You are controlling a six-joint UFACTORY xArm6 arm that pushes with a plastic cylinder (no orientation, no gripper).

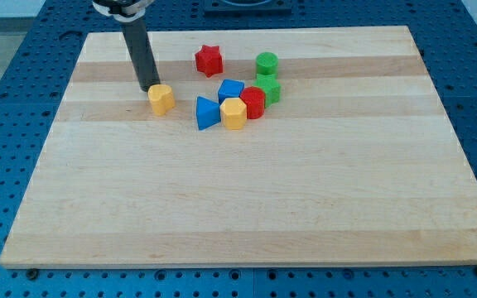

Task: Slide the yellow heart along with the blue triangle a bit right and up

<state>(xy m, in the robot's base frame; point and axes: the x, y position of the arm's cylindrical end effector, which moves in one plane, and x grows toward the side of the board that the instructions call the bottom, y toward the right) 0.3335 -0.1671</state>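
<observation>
Our tip sits just up-left of the small yellow heart-shaped block, touching or nearly so; no pincer on this rig, just a bare rod, so nothing to spread or pinch. The blue triangle block lies to the heart's right w/ a gap, by the yellow hexagon-ish block. Looks barely begun: both still need shifting right & up.

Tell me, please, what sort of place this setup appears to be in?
Probably a robotics lab bench: a wooden board lies on a blue perforated table, with small coloured blocks and my tip beside the yellow heart.
</observation>
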